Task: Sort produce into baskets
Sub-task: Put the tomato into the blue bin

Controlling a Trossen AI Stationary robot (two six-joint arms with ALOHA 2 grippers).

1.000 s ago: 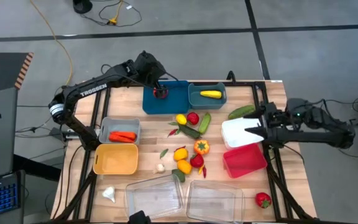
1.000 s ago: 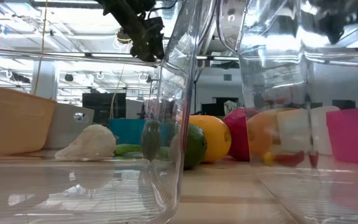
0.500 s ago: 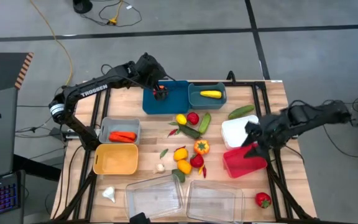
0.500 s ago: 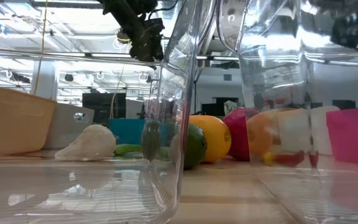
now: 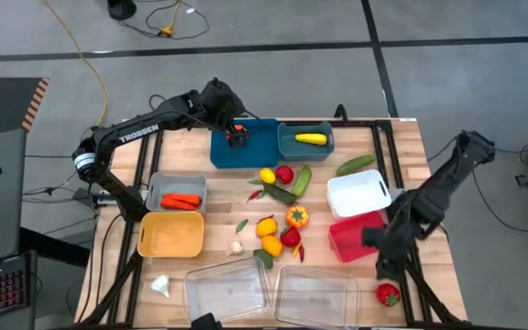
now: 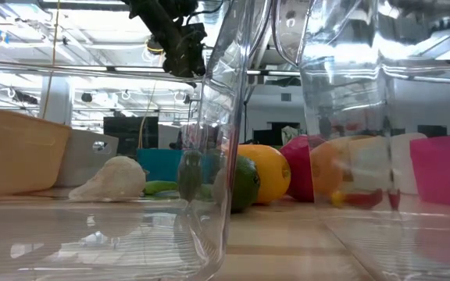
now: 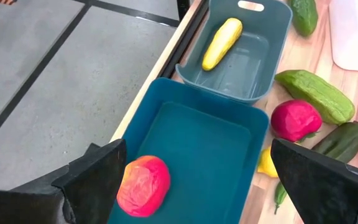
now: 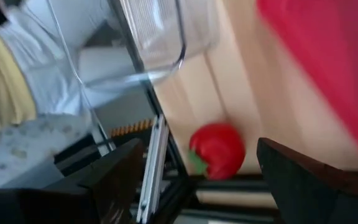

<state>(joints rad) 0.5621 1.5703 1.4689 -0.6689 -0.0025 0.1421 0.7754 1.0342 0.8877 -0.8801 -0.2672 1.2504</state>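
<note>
My left gripper [image 5: 236, 137] hangs open over the dark teal basket [image 5: 255, 151] at the table's far side. A red-pink fruit [image 7: 143, 185] lies on that basket's floor below its fingers, untouched. My right gripper [image 5: 385, 273] stands open above the near right corner, tipped down toward a red fruit with a green leaf [image 8: 218, 151] that lies on the table [image 5: 389, 294] between the magenta basket [image 5: 356, 236] and the table's edge. The rest of the produce [image 5: 278, 215] lies loose in the middle of the table.
A grey-teal basket [image 5: 305, 139] holds a yellow piece. A grey basket [image 5: 178, 191] holds red-orange pieces. A yellow basket [image 5: 170, 235], a white one [image 5: 358, 193] and two clear trays [image 5: 228, 289] [image 5: 313, 295] ring the pile. A cucumber [image 5: 356, 165] lies far right, a white piece [image 5: 160, 288] near left.
My right gripper has swung from over the white basket toward the table's near edge, past the magenta basket. It has rolled and tipped downward and now stands over the red fruit at the near right corner. It has stayed open.
</note>
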